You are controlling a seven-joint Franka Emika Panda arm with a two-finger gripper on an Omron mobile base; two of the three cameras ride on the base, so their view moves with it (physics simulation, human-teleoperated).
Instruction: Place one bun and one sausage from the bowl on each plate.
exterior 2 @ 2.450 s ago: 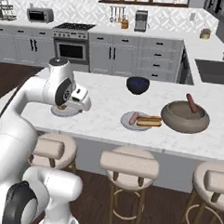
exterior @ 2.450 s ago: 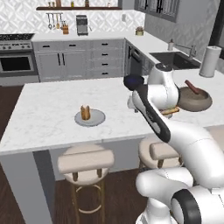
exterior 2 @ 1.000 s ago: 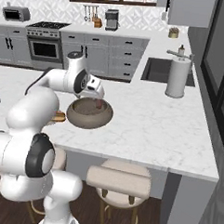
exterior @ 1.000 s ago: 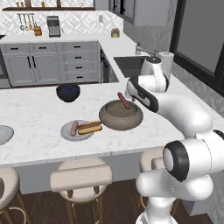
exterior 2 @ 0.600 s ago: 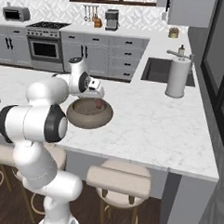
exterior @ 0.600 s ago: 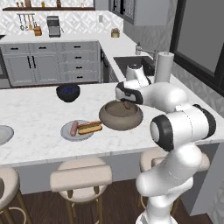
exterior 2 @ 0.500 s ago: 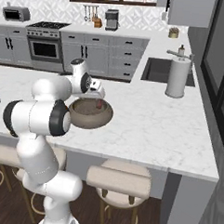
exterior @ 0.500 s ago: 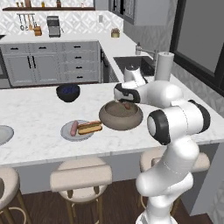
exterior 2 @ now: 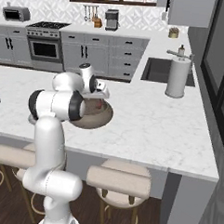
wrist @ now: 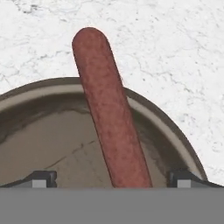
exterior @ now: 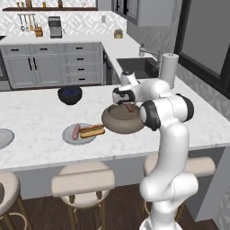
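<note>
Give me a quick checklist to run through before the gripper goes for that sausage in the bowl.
1. Gripper open: ok.
2. Sausage between the fingertips: ok, centred in the hand view.
3. Sausage free to lift: ok, it leans on the bowl rim with nothing on top.
4. Nearest plate needs a sausage: not ok, it already holds a bun and a sausage.
5. Other plate contents: cannot tell, cut off at the edge.

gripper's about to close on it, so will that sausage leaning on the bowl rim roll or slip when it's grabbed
The sausage is a smooth round cylinder, so it could well roll or slide in a loose pinch. It leans over the bowl's rim, so a nudge may tip it. It looks straight and probably stays stiff. The open gripper straddles it.
</note>
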